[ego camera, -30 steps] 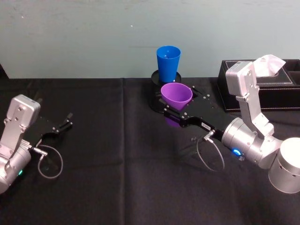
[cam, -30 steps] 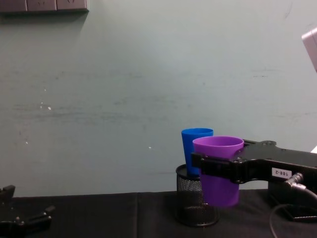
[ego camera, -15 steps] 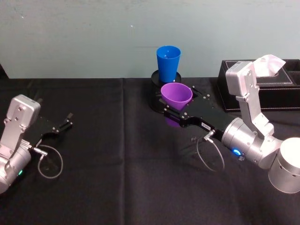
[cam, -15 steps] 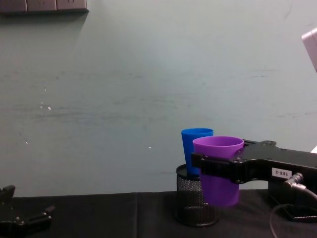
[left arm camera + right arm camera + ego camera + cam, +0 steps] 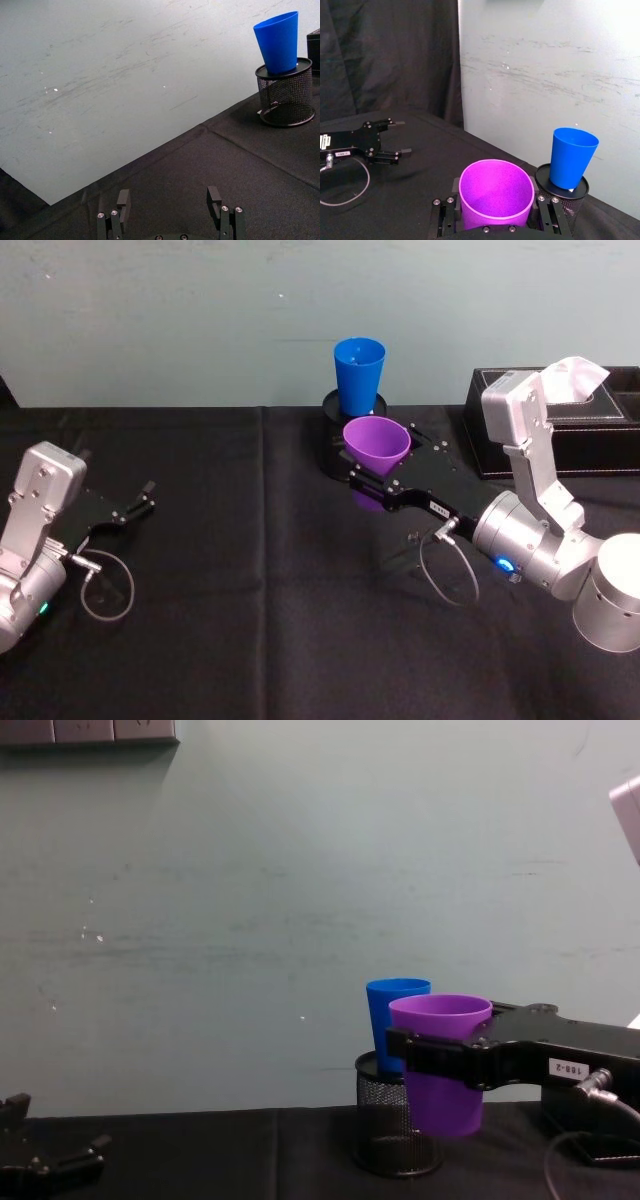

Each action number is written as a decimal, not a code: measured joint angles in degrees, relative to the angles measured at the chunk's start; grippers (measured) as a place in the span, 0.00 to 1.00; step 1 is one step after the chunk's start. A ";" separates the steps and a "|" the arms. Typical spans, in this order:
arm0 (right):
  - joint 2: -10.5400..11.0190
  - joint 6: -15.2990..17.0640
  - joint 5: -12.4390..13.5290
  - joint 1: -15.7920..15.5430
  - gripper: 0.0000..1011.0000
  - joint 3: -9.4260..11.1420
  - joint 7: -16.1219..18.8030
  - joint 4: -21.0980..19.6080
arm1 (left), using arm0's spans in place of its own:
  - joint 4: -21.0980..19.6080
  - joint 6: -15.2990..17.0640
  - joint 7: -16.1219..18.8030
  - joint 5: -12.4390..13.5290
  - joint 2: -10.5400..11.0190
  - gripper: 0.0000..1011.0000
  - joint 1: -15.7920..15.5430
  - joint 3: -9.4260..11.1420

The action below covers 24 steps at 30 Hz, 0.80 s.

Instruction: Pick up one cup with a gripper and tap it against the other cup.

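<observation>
Head view pictures are showing a table (image 5: 250,640) under black cloth, with a mesh pen holder (image 5: 385,1125) standing at the far side by the wall. Places are being given from that holder.

A black box (image 5: 590,435) is lying to the right of the holder, well apart from it. The right gripper (image 5: 374,483) is being reached in from the holder's right and near side, and its fingers are being pressed against both sides of the purple cup (image 5: 376,445) just below the rim. The left gripper (image 5: 168,200) is being held above the cloth far to the left of the holder, with its fingers spread apart and nothing between them.

The blue cup (image 5: 359,370) is being carried upright on the flat top of the holder, with all of its height showing above the mesh. The purple cup is being held upright above the cloth, just in front of the holder on the robot's side. A gap to the blue cup is being shown in the right wrist view.

Both cups are being judged light, thin and smooth plastic, likely to flex or slip if squeezed hard. A hold high on the taper, as now, is being judged sound, since the wider rim is being kept above the fingers. The blue cup looks only loosely seated, so a gentle tap is being advised.
</observation>
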 joint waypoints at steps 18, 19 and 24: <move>0.00 0.00 0.00 0.00 0.73 0.00 0.00 0.00 | 0.00 0.00 0.00 0.00 0.00 0.99 0.00 0.00; 0.00 0.00 0.00 0.00 0.73 0.00 0.00 0.00 | 0.00 0.00 0.00 0.00 0.00 0.99 0.00 0.00; -0.17 0.08 -0.10 0.68 0.73 -0.47 -0.01 1.20 | 0.00 0.00 0.00 0.00 0.00 0.99 0.00 0.00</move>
